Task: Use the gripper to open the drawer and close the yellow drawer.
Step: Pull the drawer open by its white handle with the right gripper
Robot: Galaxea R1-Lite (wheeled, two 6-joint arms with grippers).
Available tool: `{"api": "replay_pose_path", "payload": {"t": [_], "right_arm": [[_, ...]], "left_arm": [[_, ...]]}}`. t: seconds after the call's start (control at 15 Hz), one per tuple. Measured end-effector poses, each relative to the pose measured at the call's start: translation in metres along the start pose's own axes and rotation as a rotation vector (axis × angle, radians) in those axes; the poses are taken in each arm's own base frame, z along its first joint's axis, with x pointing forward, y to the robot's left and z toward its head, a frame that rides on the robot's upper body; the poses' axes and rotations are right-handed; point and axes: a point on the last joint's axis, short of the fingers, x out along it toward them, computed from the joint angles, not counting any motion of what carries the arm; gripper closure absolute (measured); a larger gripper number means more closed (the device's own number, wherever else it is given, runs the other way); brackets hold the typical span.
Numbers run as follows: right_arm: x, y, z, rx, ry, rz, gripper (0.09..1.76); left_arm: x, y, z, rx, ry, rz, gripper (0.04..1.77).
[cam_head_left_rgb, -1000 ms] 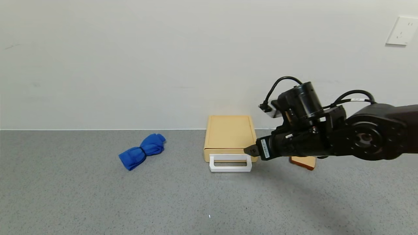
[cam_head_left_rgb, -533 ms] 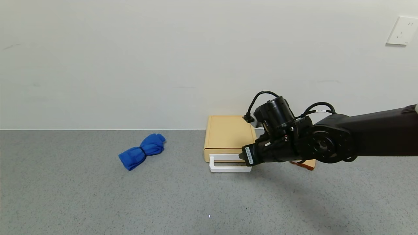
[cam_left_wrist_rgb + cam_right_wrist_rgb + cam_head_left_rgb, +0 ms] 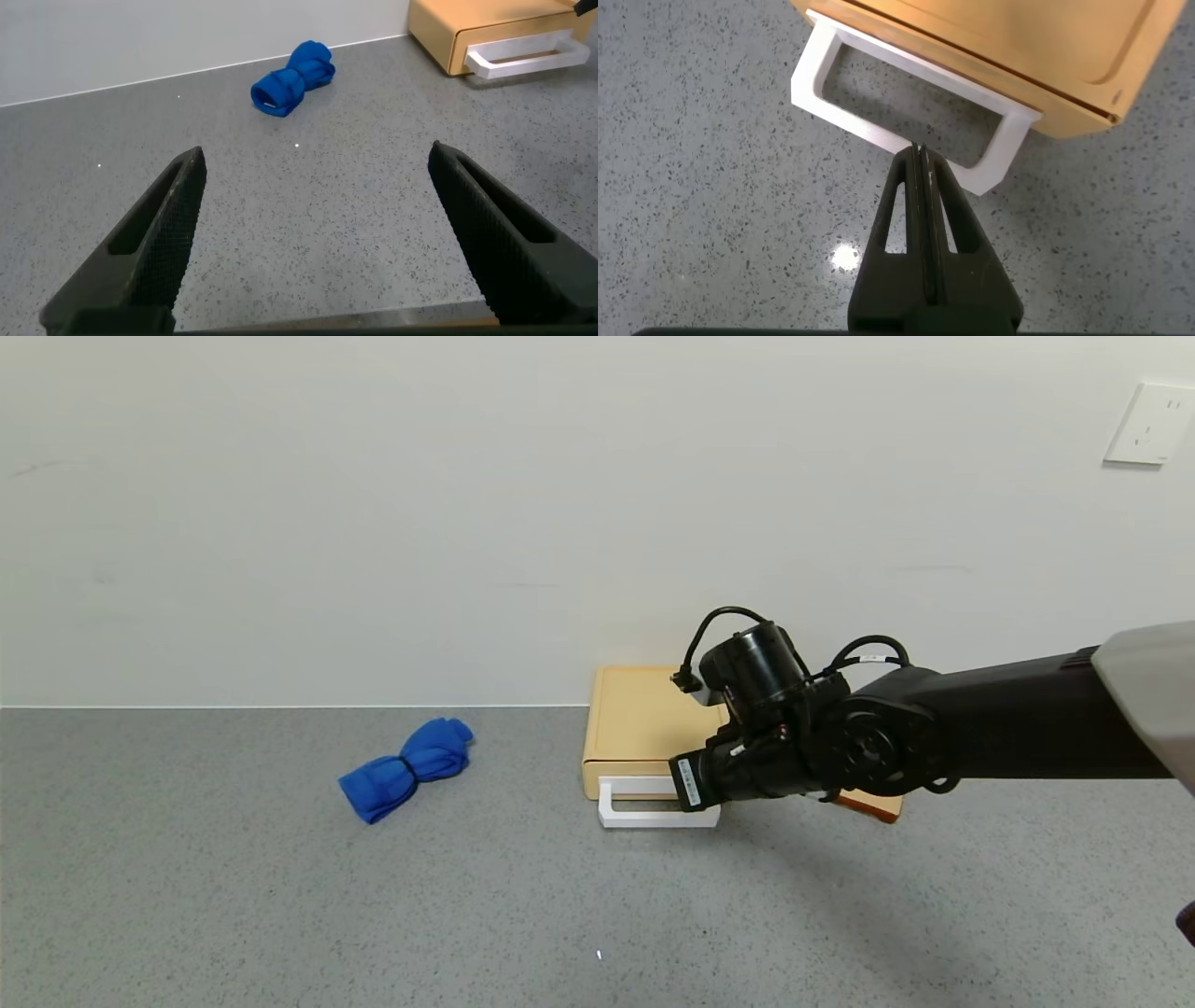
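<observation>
- Right gripper (image 3: 686,782), head view: I see it low over the counter (image 3: 280,896), its tip at the right end of the handle (image 3: 644,803). The drawer (image 3: 649,728) sits just behind that tip, against the wall, its tray pushed in. A toast slice (image 3: 878,805) peeks out from under the arm behind the gripper; a blue cloth (image 3: 408,768) lies well off beyond the drawer's far side.
- Left wrist view: my left gripper (image 3: 318,243) hangs spread wide over bare counter (image 3: 308,215), well apart from the cloth (image 3: 291,78) and drawer (image 3: 467,33) ahead of it.
- Right wrist view: the right gripper (image 3: 920,154) has its fingers (image 3: 895,210) pressed together, clamping nothing, tip over the handle's (image 3: 878,131) front bar, the drawer (image 3: 999,47) just past it. Whether tip touches bar I cannot tell.
</observation>
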Motion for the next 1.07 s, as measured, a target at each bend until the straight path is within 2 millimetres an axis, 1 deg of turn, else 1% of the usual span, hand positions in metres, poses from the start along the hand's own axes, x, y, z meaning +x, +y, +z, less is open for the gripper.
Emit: {"api": "replay_pose_path", "payload": {"t": [0.27, 0.4, 0.6, 0.8, 1.07], "right_arm": [[0.011, 0.001, 0.003, -0.003, 0.061, 0.181, 1.73], [0.018, -0.003, 0.003, -0.03, 0.069, 0.212, 1.73], [0.028, -0.005, 0.006, -0.052, 0.069, 0.214, 1.73], [0.035, -0.004, 0.011, -0.038, 0.11, 0.194, 1.73], [0.052, -0.002, 0.016, 0.039, 0.115, 0.089, 1.73]], "left_arm": [[0.0, 0.0, 0.0, 0.0, 0.0, 0.0, 0.09], [0.0, 0.0, 0.0, 0.0, 0.0, 0.0, 0.09], [0.0, 0.0, 0.0, 0.0, 0.0, 0.0, 0.09], [0.0, 0.0, 0.0, 0.0, 0.0, 0.0, 0.09], [0.0, 0.0, 0.0, 0.0, 0.0, 0.0, 0.09]]}}
